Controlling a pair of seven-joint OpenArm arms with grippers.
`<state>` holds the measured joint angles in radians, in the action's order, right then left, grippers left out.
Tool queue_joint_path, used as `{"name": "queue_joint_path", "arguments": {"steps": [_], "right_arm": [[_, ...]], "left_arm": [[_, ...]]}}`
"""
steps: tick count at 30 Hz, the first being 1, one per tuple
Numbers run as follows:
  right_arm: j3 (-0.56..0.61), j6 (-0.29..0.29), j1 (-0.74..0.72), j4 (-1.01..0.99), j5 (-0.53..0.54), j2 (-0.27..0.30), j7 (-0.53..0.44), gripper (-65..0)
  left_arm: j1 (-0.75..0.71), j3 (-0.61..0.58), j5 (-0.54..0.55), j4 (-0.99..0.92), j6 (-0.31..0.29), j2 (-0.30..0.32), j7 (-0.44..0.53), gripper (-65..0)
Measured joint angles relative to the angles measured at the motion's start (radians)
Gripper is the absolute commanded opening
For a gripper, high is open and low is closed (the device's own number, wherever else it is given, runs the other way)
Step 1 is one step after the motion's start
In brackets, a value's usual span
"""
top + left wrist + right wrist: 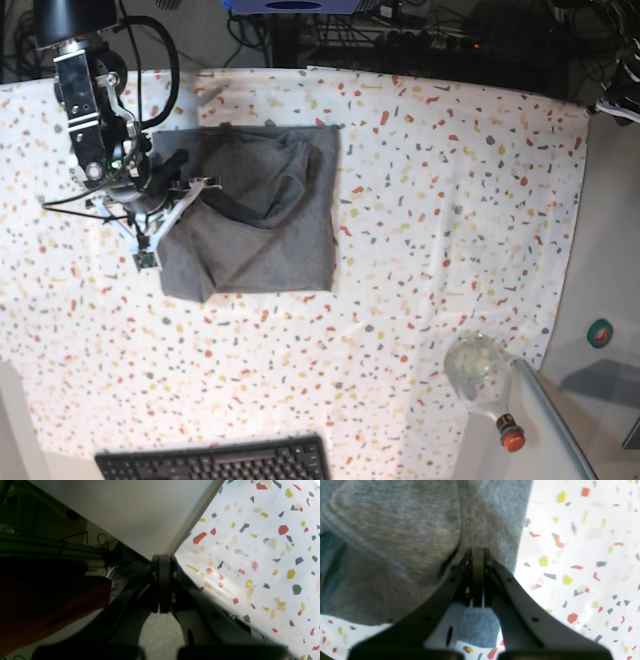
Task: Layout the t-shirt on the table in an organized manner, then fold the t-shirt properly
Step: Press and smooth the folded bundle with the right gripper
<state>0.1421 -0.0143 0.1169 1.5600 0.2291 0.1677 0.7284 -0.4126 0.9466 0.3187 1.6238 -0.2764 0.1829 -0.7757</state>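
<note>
Right now, right gripper [478, 580]: jaws closed, seemingly pinching a fold of the grey t-shirt [255, 215], likely to drag it flat.
T-shirt: bunched, partly folded over, on the table's [450, 180] far-left part.
Left gripper [161, 585]: closed on nothing, parked off the table edge.
Open room: broad flecked cloth toward the bottle [482, 375] for spreading.

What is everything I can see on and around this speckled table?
t-shirt: one, heather grey, partly folded, upper left of the table.
table: one, white cloth with red, yellow and grey flecks.
bottle: one, clear with red cap, lying at the lower right edge.
keyboard: one, black, bottom edge.
cables: several, dark, behind the table.
right end effector: one, black, shut on the t-shirt's edge.
left end effector: one, black, shut, empty, off the table's edge.
</note>
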Motion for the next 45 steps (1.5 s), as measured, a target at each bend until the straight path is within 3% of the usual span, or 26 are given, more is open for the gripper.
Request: {"name": "queue_joint_path", "arguments": {"steps": [7, 16, 20, 26, 32, 40, 45], "right_arm": [[0.056, 0.0, -0.07, -0.095, -0.005, -0.002, 0.004, -65.0], [0.072, 0.0, -0.156, -0.117, -0.005, -0.116, 0.008, -65.0], [0.072, 0.0, -0.152, -0.064, -0.003, -0.138, 0.062, -65.0], [0.072, 0.0, -0.163, -0.068, -0.003, -0.14, 0.068, -65.0], [0.074, 0.0, -0.2, -0.155, 0.0, -0.18, 0.058, -65.0], [0.074, -0.001, -0.18, -0.082, -0.01, -0.182, 0.043, -65.0], [0.067, 0.003, -0.134, -0.025, -0.007, -0.137, 0.09, -65.0]], "left_arm": [[0.0, -0.001, 0.003, 0.0, 0.0, 0.001, 0.0, -65.0], [0.0, -0.004, 0.003, 0.0, 0.0, 0.0, 0.0, -65.0], [0.0, -0.004, 0.003, 0.0, 0.0, 0.0, 0.0, -65.0], [0.002, -0.004, 0.003, 0.0, 0.0, 0.0, 0.0, -65.0], [0.01, -0.004, 0.002, 0.0, 0.0, 0.001, 0.0, -65.0], [0.01, -0.003, 0.002, -0.044, 0.0, 0.031, 0.004, -65.0], [0.009, -0.003, 0.001, -0.062, 0.0, 0.028, 0.001, -65.0]]}}
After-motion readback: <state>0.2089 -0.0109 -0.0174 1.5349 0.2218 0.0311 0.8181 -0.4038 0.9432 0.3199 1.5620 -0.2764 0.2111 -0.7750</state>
